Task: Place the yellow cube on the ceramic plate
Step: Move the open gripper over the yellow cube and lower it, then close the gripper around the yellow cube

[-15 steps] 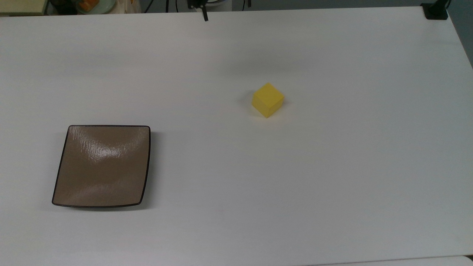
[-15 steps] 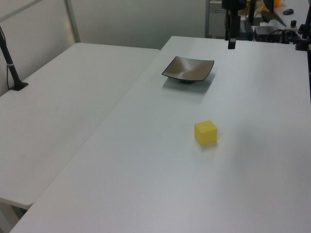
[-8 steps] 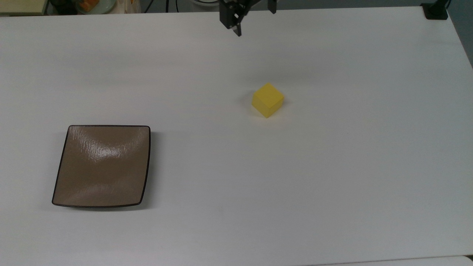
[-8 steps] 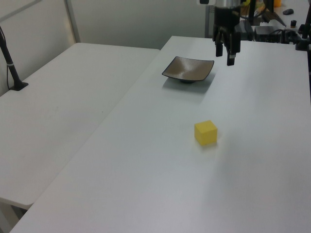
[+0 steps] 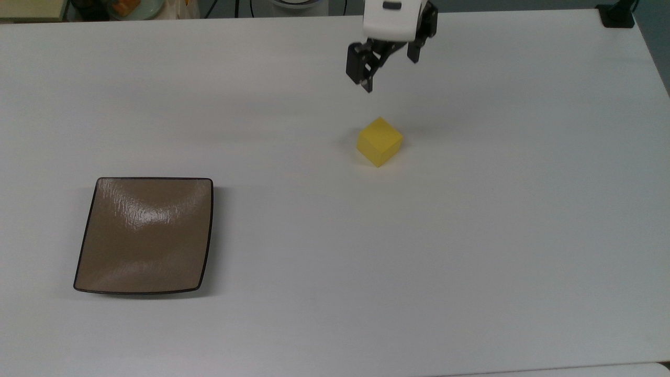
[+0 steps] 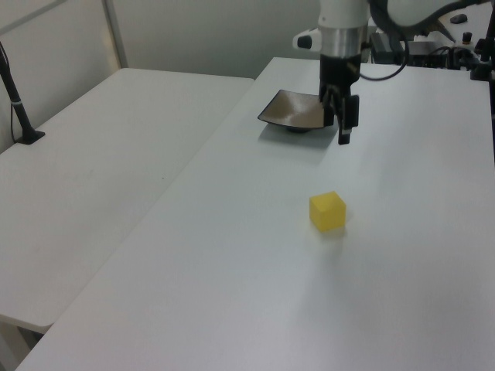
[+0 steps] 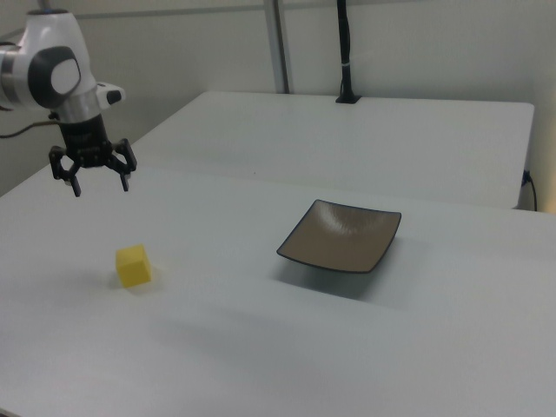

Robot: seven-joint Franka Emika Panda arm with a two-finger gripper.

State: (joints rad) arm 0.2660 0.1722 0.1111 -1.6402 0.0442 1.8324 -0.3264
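On the white table [image 5: 471, 235] I see the yellow cube [image 5: 379, 141] sitting by itself, one corner turned toward the top view's bottom edge. My gripper [image 5: 390, 70] hangs in the air above the table, fingers spread well apart and clamped on nothing. In the top view it lies just above the cube in the picture, slightly toward the top view's right. In the right view the gripper [image 7: 97, 181] hangs clear of the cube [image 7: 133, 265], higher up and a little toward the right view's left; there is open air between them. In the left view the gripper [image 6: 340, 127] partly covers the plate's near corner, though I think it is only in front of it, not touching. The ceramic plate [image 5: 144, 235] rests flat and bare, well apart from the cube, toward the top view's lower left.
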